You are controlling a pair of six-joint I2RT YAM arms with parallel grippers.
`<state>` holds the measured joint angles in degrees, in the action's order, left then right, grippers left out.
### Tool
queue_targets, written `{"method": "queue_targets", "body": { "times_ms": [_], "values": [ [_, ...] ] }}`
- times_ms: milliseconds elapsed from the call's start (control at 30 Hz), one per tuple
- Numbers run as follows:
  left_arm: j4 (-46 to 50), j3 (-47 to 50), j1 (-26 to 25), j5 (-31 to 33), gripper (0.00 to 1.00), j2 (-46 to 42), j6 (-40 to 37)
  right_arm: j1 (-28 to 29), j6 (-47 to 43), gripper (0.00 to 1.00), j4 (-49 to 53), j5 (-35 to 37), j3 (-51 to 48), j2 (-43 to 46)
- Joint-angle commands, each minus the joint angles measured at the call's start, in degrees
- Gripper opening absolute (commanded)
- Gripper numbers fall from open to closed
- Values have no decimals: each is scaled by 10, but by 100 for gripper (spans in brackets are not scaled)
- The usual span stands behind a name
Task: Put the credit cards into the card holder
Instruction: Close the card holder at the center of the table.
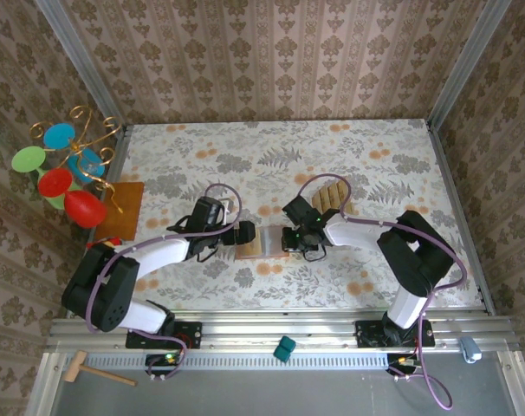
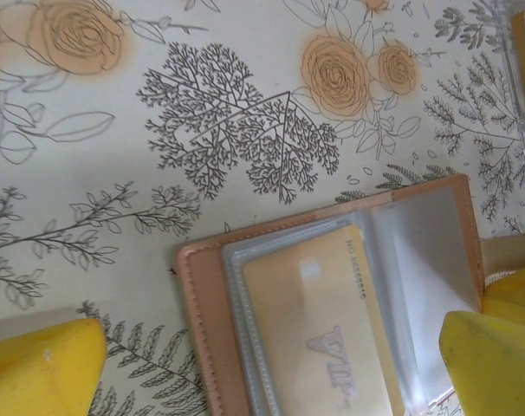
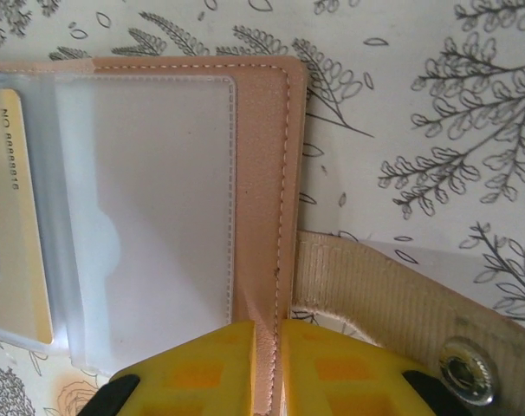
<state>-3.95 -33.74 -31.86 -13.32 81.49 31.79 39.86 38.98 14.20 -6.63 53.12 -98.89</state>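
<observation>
The right gripper (image 3: 268,364) has its yellow pads drawn in on the stitched outer edge of the card holder (image 3: 258,173), one pad on each side with only the leather between them. Just beside that grip, the holder's tan strap (image 3: 392,295) with its metal snap (image 3: 462,373) lies out flat on the cloth. The left gripper (image 2: 262,368) stands wide open over the other end of the holder; one yellow finger (image 2: 37,368) is out over the flowered tablecloth and the other is by the holder's far edge.

From above, both forearms run inward and meet at the holder (image 1: 267,243), which lies open and flat near the middle of the table (image 1: 375,156). The right arm's elbow is bent out to the right, and the left arm leans in from its base.

One gold card (image 2: 314,321) sits in a clear sleeve inside. The other credit cards (image 1: 332,198) sit in a row in a clear plastic holder just behind the right wrist.
</observation>
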Motion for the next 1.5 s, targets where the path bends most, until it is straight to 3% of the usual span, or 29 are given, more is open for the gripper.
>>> {"method": "queue_targets", "body": {
  "times_ms": [0, 367, 1067, 1467],
  "values": [
    [-26, 2, -9, -12, 100, 19, 12, 2, 2, 18, -10, 0, -7, -20],
    [-73, -13, -29, -30, 100, 67, 25, 2, 10, 17, -27, -10, -16, -39],
    [-114, 10, -32, -46, 100, -38, 61, 4, 16, 17, -43, -17, -23, -58],
    [-144, 2, -72, -36, 100, -31, 85, 4, 17, 17, -43, -24, -11, -61]
  ]
}}
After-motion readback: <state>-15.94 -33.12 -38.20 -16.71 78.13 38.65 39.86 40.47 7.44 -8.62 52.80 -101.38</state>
